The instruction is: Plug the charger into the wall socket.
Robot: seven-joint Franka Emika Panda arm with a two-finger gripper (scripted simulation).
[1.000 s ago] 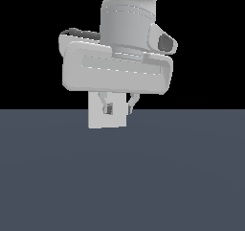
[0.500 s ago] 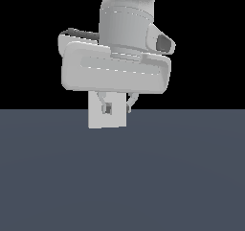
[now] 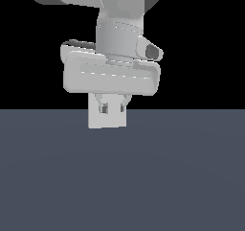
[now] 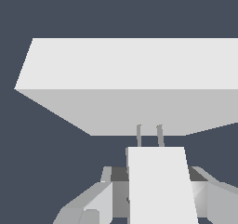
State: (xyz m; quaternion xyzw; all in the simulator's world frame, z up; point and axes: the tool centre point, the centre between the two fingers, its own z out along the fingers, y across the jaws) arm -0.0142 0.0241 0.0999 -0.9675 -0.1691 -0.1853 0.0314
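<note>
the tool [image 4: 155, 190] is clenched around the charger [image 4: 158, 181], holding its two prongs [image 4: 148, 135] pointed at the wall socket [image 4: 135, 86] and just reaching its face, probably to line them up with the holes.

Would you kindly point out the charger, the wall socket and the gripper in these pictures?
charger [image 4: 160, 186]: wrist view, on its flat white upper face.
wall socket [image 4: 135, 62]: wrist view, on the plate's lighter broad face.
gripper [image 3: 112, 109]: exterior view, midway between the fingertips.

The end effector [image 3: 112, 108] points straight down, fingers [image 3: 102, 108] nearly closed.
</note>
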